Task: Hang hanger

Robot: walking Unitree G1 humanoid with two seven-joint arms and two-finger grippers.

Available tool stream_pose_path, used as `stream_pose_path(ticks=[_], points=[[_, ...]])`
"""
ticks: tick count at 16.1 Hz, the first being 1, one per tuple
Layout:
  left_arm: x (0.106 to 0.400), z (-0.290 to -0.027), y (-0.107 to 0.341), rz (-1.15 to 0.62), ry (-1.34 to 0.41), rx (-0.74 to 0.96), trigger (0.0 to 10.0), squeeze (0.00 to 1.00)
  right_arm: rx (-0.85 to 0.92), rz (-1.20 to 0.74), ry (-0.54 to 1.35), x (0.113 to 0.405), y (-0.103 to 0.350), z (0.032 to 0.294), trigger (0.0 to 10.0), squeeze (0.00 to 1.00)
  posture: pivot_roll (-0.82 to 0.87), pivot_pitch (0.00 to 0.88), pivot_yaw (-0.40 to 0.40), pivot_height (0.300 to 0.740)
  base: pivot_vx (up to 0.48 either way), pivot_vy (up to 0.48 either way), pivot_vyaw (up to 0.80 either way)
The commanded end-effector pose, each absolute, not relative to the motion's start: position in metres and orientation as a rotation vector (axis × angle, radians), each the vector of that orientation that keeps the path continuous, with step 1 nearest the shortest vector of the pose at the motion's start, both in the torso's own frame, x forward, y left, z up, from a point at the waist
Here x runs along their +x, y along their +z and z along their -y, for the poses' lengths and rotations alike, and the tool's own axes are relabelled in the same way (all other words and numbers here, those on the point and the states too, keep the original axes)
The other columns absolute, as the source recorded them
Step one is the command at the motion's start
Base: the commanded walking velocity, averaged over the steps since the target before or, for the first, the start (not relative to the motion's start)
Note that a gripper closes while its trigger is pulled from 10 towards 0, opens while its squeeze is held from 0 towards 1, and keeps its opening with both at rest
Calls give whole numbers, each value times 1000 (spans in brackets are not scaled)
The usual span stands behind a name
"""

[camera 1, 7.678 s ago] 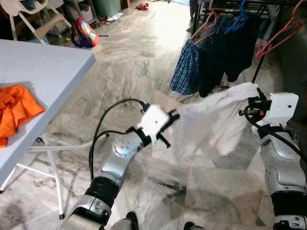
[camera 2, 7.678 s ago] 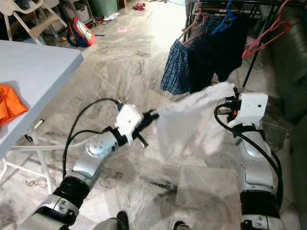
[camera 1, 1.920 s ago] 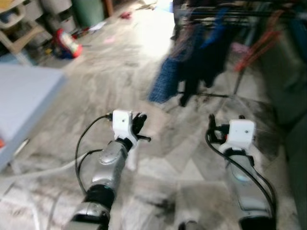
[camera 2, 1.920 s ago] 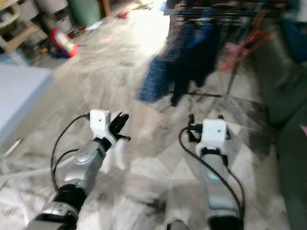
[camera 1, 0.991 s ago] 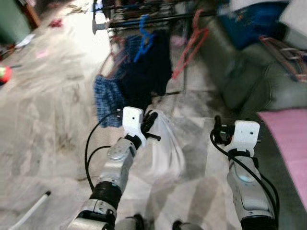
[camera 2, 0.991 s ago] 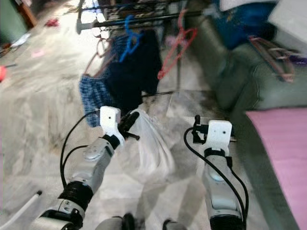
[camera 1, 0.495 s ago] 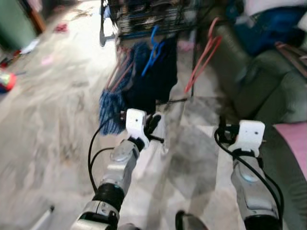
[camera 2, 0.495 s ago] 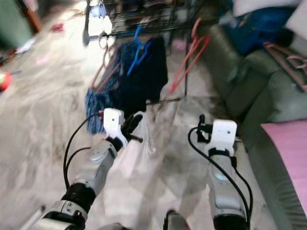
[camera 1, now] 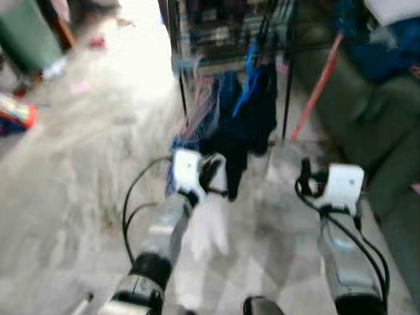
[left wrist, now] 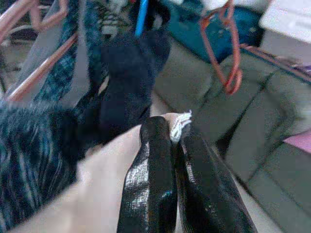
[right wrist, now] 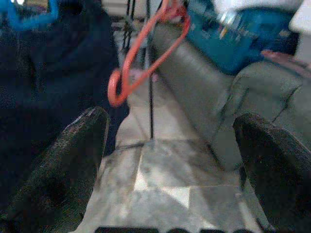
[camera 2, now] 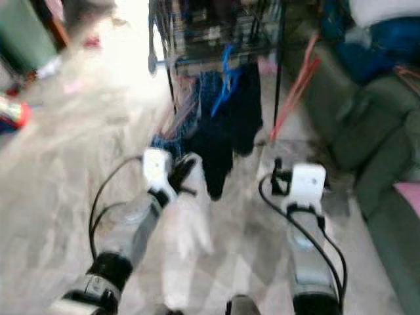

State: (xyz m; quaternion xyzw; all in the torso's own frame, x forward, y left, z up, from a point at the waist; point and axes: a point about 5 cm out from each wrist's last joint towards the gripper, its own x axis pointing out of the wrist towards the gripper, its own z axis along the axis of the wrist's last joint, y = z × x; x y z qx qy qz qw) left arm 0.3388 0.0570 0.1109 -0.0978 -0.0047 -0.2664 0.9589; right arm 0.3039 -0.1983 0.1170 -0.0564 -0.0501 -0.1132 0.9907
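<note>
My left gripper [camera 1: 214, 172] is held out in front of me, shut on the top edge of a white garment [camera 1: 207, 227] that hangs limp below it. In the left wrist view the fingers [left wrist: 151, 174] pinch the white cloth [left wrist: 178, 125]. I cannot make out a hanger inside the garment. My right gripper [camera 1: 306, 178] is raised beside it, open and empty, its fingers [right wrist: 73, 160] spread wide. Just ahead stands the black clothes rack [camera 1: 226, 26] with a dark garment [camera 1: 246, 121] on a blue hanger [camera 1: 248, 75], plaid shorts [camera 1: 197, 128] and an empty red hanger [right wrist: 141, 53].
A green sofa [camera 1: 367, 125] runs along the right, with blue and white bundles [camera 1: 387, 33] on it. Marble floor [camera 1: 72, 170] lies open to the left, with a green bin [camera 1: 26, 39] and a red object [camera 1: 16, 115] far left. The picture is blurred by motion.
The camera has turned and come nearer the rack, which now stands right ahead. The right gripper, earlier on the garment, is off it; the left still holds it.
</note>
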Motion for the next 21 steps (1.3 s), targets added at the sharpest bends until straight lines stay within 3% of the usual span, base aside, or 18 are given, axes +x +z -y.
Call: stream_pose_path(ticks=[1,5,12,16,21], points=[[340,-66,111,12,-511,-178,10000,0,-101,98,-224,303,115,193,10000,0,-45,208,59,740,0,0,0],[336,-75,110,29,-488,-147,10000,0,-116,109,-241,300,119,197,10000,0,-47,210,52,740,0,0,0],[319,-101,114,76,-441,-164,10000,0,-167,163,-304,271,139,211,10000,0,-42,225,28,740,0,0,-114],[315,-94,116,68,-486,-184,10000,0,-167,132,-302,269,137,213,10000,0,-55,234,26,740,0,0,-641],[314,-92,119,64,-496,-187,10000,0,-167,129,-287,271,140,208,10000,0,-57,230,25,740,102,0,0]])
